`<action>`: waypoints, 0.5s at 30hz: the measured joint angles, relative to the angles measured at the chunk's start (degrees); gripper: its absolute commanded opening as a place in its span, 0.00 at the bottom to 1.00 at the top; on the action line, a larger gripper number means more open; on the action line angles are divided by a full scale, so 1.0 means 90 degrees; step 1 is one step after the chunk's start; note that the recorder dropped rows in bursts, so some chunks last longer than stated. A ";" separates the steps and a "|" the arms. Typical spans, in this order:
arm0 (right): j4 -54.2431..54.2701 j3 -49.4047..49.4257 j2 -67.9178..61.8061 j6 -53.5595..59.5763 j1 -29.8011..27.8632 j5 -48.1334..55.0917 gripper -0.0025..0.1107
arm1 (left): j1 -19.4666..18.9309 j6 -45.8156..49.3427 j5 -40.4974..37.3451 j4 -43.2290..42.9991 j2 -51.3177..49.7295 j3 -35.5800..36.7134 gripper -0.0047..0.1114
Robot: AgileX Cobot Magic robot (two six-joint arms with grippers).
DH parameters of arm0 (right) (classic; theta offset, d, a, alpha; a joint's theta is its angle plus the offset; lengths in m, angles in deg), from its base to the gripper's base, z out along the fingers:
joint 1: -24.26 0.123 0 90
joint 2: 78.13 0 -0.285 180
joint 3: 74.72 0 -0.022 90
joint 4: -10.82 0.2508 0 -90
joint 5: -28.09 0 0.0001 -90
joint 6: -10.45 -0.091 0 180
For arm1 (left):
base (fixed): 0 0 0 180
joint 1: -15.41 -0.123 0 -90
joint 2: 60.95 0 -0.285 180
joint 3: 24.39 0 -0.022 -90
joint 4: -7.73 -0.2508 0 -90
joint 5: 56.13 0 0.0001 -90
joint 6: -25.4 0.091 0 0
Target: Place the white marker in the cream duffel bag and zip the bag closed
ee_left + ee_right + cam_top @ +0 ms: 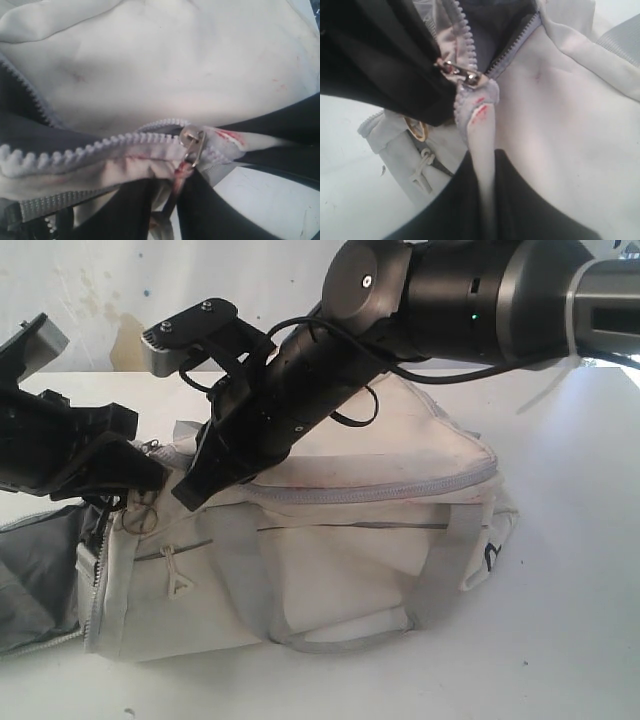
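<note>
Lining (35,585) shows in the cream duffel bag's (350,560) unzipped end; left gripper (172,200) pinches the zipper pull (191,145), right gripper (485,200) clamps bag fabric.

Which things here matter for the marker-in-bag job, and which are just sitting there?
In play: cream duffel bag, main zipper pull, left hand, right hand. Not visible: white marker.
Idle: side-pocket pull, grey carry strap, table.

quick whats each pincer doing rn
left pincer: closed on the zipper pull
right pincer: closed on cream duffel bag fabric beside the zipper end
</note>
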 measured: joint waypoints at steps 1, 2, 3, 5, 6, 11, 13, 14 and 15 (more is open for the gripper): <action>0.0000 0.0000 0.0000 -0.0012 0.0000 0.0000 0.02 | 0.0000 0.0000 -0.0051 0.0000 0.0000 0.0000 0.19; 0.0000 0.0000 0.0000 -0.0027 0.0000 0.0006 0.02 | 0.0000 0.0000 -0.0105 0.0000 0.0000 0.0000 0.19; 0.0000 0.0000 0.0000 -0.0026 0.0000 0.0016 0.02 | 0.0000 0.0000 -0.0160 -0.0011 0.0000 0.0000 0.19; 0.0000 0.0000 0.0000 -0.0039 0.0000 0.0041 0.02 | 0.0000 0.0016 -0.0292 -0.0072 0.0000 0.0000 0.19; 0.0000 0.0000 0.0000 -0.0051 0.0000 0.0039 0.02 | 0.0000 0.0025 -0.0361 -0.0103 0.0000 0.0000 0.19; 0.0000 0.0014 0.0000 -0.0051 0.0000 0.0039 0.02 | 0.0000 0.0145 -0.0679 -0.0346 0.0000 0.0000 0.19; 0.0000 0.0014 0.0000 -0.0051 0.0000 0.0039 0.02 | 0.0000 0.0150 -0.0760 -0.0390 0.0000 0.0000 0.19; 0.0000 0.0014 0.0000 -0.0051 0.0000 0.0039 0.02 | 0.0000 0.0160 -0.0783 -0.0403 0.0000 0.0000 0.19; 0.0000 0.0014 0.0000 -0.0051 0.0000 0.0044 0.02 | 0.0000 0.0160 -0.0798 -0.0405 0.0000 0.0000 0.19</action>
